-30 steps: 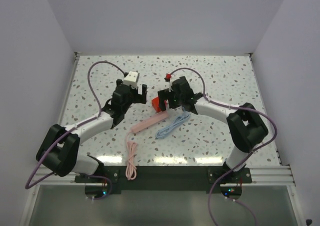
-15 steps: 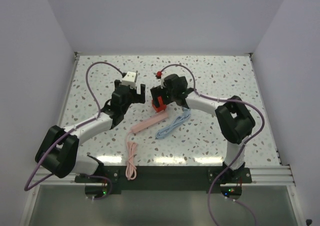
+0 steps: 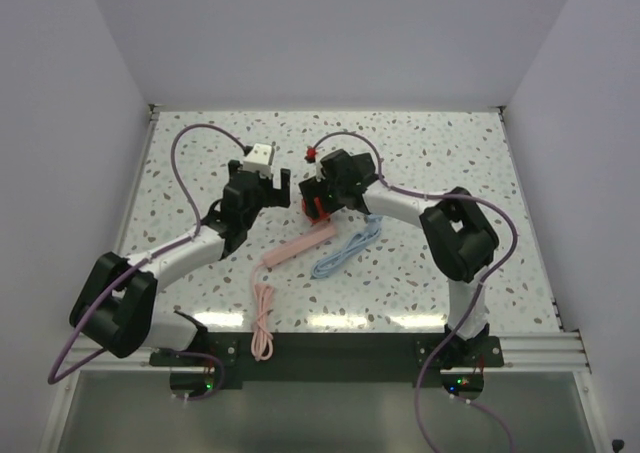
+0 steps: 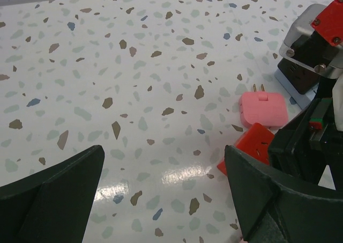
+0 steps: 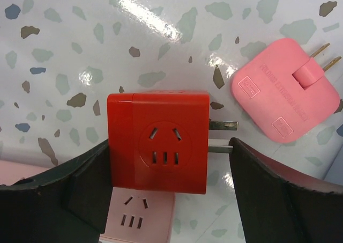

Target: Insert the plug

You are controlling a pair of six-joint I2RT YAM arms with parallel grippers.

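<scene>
Since a second ago my right arm [image 3: 400, 205] has swung left toward the middle of the top view, and my right jaws have come down over the red plug [image 5: 158, 141]. They stand apart, one finger on either side of it, gripping it. The plug lies on the speckled surface [image 4: 134, 66], its prongs pointing right toward the pink plug [image 5: 286, 95]. The pink power strip [image 5: 142, 217] shows at the lower edge. My left jaws stay wide apart, hardly moved.
</scene>
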